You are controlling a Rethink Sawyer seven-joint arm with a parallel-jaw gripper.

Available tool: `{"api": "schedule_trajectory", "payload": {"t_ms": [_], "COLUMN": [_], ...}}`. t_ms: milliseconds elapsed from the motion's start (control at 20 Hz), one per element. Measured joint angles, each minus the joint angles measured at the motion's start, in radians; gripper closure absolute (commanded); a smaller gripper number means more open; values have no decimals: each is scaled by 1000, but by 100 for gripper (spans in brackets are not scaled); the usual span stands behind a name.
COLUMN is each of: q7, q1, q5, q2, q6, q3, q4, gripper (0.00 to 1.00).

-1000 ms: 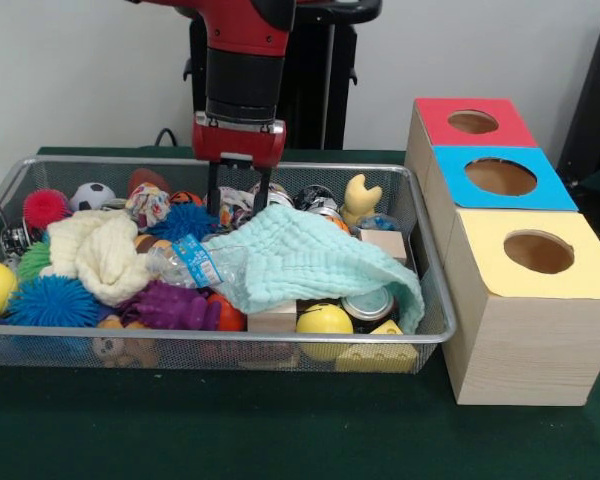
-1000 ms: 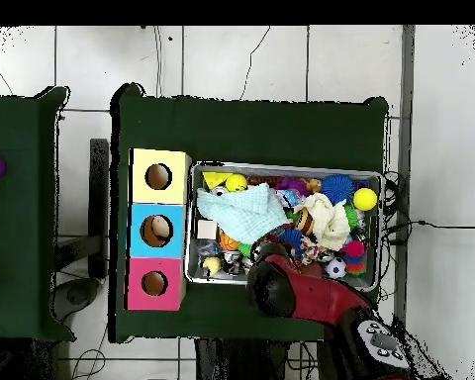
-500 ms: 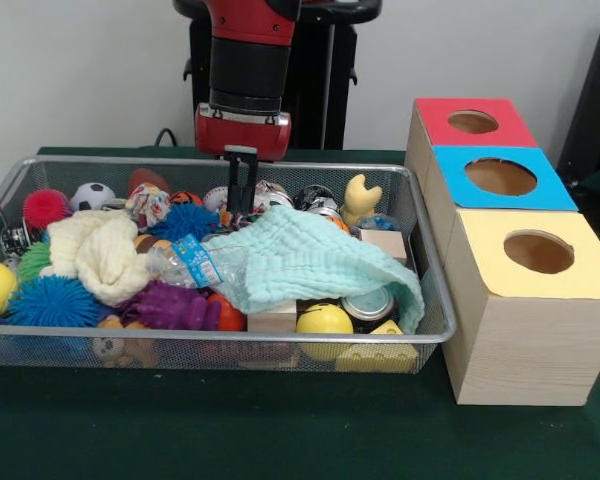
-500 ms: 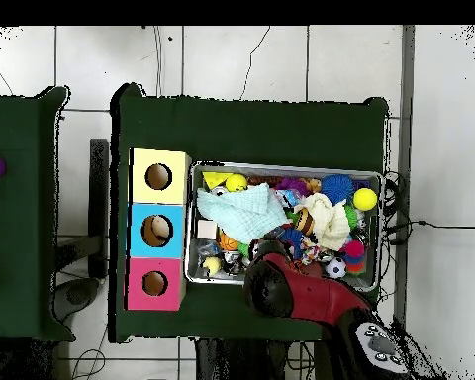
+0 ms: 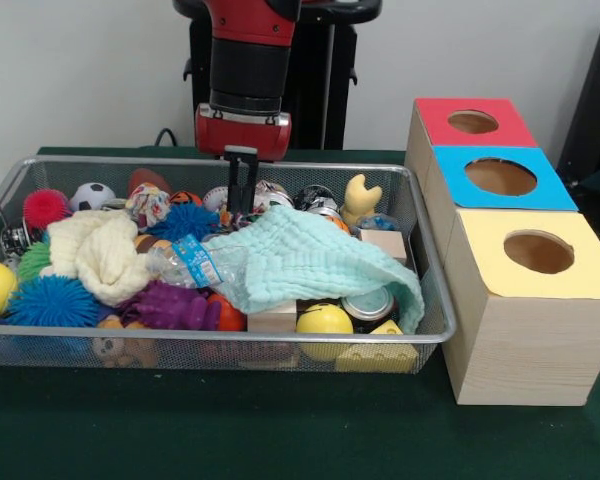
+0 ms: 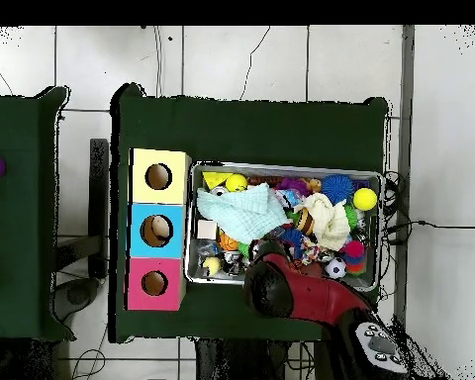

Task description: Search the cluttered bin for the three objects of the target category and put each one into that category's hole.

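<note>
Bin [image 5: 10, 195]: silver wire mesh, rounded metal rim | mint cloth [image 5: 310, 258]: soft, puckered weave | cream cloth [image 5: 95, 252]: fleecy, matt | bottle [image 5: 195, 265]: clear crinkled plastic, glossy paper label | boxes [image 5: 525, 330]: pale matt wood, painted tops | rope ball [image 5: 148, 205]: knotted rough strands | table cover [image 5: 230, 425]: dark green matt felt.

In my wire-mesh bin [image 5: 432, 330], crowded with toys and cloths, I see one knotted rope ball [image 5: 147, 205], multicoloured, lying at the far side beside a blue spiky ball [image 5: 184, 220].
</note>
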Motion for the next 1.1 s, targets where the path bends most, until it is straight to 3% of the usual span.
{"api": "schedule_trajectory", "payload": {"t_ms": [50, 1100], "q7": [0, 0], "q1": [0, -1], "q5": [0, 0], "q2": [1, 7], "q6": [0, -1], "q3": [0, 0], "q4": [0, 6], "gripper": [0, 0]}}
